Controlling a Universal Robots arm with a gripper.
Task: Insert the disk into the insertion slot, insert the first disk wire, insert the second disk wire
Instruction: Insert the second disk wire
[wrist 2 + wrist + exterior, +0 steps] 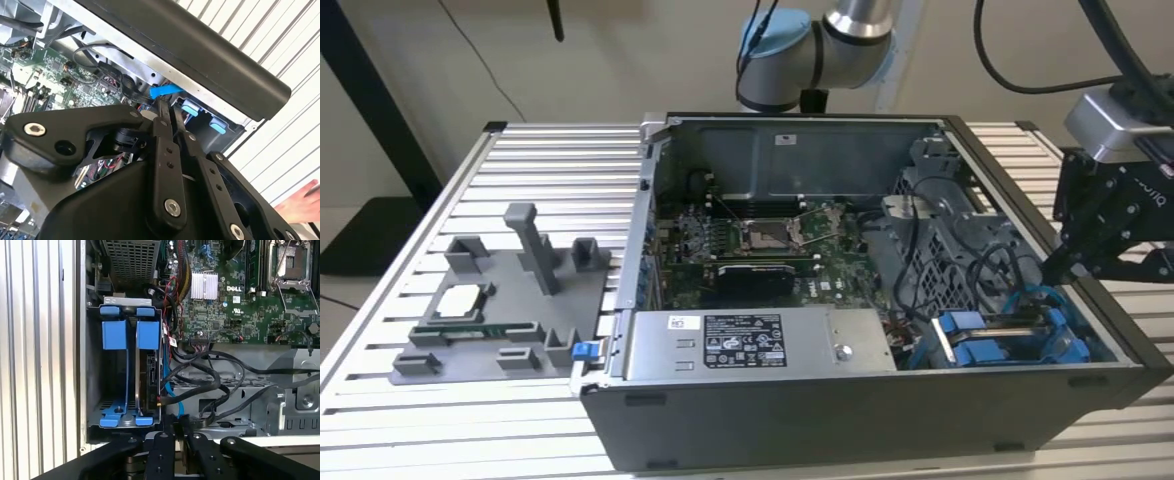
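Note:
The insertion slot is a grey bay with blue rails, in the case's near corner on the exterior view's right. The disk stands on edge inside it, its dark connector end showing. A thin blue wire loops up out of the bay beside the disk. My black gripper hangs just above the bay. In both wrist views its fingers are pressed together. The blue wire sticks out from the tips of the gripper.
Black cables bundle beside the bay over a perforated cage. The power supply and motherboard fill the case's middle. A grey fixture tray lies on the slatted table. A person's hand rests outside the case wall.

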